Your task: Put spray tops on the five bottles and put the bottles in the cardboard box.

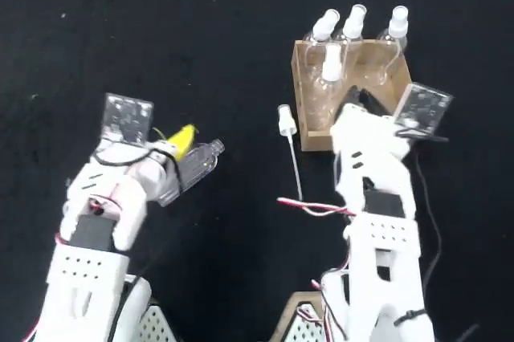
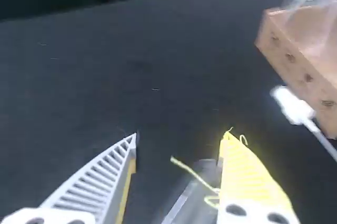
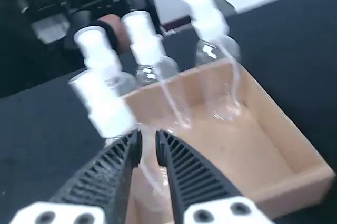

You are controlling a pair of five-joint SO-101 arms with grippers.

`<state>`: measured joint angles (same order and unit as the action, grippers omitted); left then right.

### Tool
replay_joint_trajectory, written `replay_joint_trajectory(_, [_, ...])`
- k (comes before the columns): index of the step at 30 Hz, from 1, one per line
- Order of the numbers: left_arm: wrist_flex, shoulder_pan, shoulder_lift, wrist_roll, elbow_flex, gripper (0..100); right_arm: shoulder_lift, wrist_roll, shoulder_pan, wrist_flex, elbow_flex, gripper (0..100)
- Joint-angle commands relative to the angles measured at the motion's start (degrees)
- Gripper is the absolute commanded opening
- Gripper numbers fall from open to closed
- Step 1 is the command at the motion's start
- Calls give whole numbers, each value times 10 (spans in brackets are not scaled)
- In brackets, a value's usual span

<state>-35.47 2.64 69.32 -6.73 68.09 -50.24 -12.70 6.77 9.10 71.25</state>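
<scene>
- Cardboard box (image 1: 315,140) sits on the black table (image 1: 201,45); everything below is placed from it.
- Four clear bottles with white spray tops stand upright inside the box: three in a row along its far wall (image 1: 325,27) (image 1: 353,21) (image 1: 397,22), and one (image 1: 332,65) nearer the middle.
- Fifth bottle (image 1: 201,159) has no top. It is well off to the box's left and lying on the table, its open neck pointing toward the box.
- Left gripper (image 2: 178,145) is part open above that capless bottle, not holding it yet, yellow finger (image 2: 245,176) on one side and white ribbed finger (image 2: 102,182) on the other. The wrist view shows the bottle on the table below, partly hidden behind the yellow one.
- Loose spray top (image 1: 286,121) lies flat on the table just beside the box's left wall. Its thin dip tube trails away from the box toward the arms.
- Right gripper (image 3: 148,140) hangs over the box's near end. Its black fingers are almost pressed together with only a slim gap, and nothing is between them.
</scene>
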Motion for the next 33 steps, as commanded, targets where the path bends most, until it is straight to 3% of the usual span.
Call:
replay_joint_trajectory(1, [-69, -58, -67, -76, -128, 245, -37, 18, -30, 19, -10, 16])
replay_joint_trajectory(5, [-142, -68, -219, -143, -224, 245, -51, 17, -33, 41, -10, 16])
replay_joint_trajectory(11, [-185, -75, -418, -175, -295, 245, -68, 17, -33, 55, -10, 16])
replay_joint_trajectory(17, [-189, -77, -475, -215, -307, 245, -73, 19, -33, 57, -10, 15])
replay_joint_trajectory(21, [-243, -40, -474, -224, -296, 245, -73, 19, -33, 57, -14, 15])
replay_joint_trajectory(26, [-295, 65, -478, -189, -289, 245, -74, 21, -57, 70, -31, 15])
replay_joint_trajectory(28, [-271, 128, -476, -110, -268, 245, -74, 21, -96, 161, -85, 15])
replay_joint_trajectory(33, [-275, 147, -472, -86, -269, 245, -74, 23, -112, 310, -160, 15])
